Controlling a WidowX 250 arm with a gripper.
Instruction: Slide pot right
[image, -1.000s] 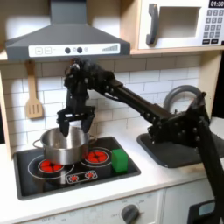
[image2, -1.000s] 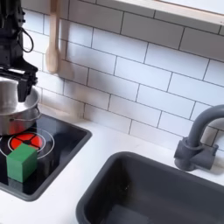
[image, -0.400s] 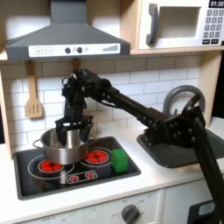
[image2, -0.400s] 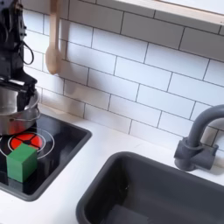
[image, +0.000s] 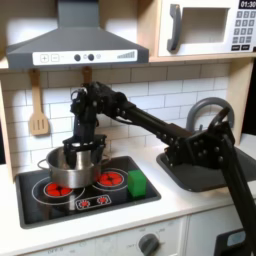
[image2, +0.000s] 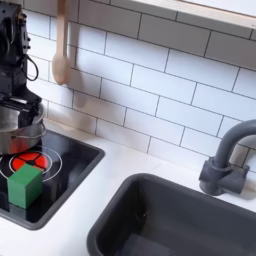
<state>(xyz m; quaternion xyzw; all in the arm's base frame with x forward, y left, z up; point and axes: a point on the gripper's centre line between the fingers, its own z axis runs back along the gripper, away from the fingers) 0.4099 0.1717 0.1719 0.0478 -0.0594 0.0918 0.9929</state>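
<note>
The shiny silver pot (image: 72, 170) stands at the back left of the toy stove (image: 110, 196). It also shows at the second exterior view's left edge, where the pot (image2: 20, 128) is partly cut off. My gripper (image: 81, 151) hangs straight down over the pot's right half in the first exterior view. Its fingers are spread and reach down into the pot. In the second exterior view the gripper (image2: 21, 100) stands open with its fingers in the pot. I cannot tell whether a finger touches the rim.
A small green block (image: 137, 183) sits on the stove's right side, also the green block (image2: 25, 185). Right of the stove lies a dark sink (image: 205, 175) with a grey faucet (image2: 226, 158). A wooden spatula (image: 38, 108) hangs on the tiled wall.
The gripper has moved down in the first exterior view, from above the pot to inside it. The pot and the green block have not moved.
</note>
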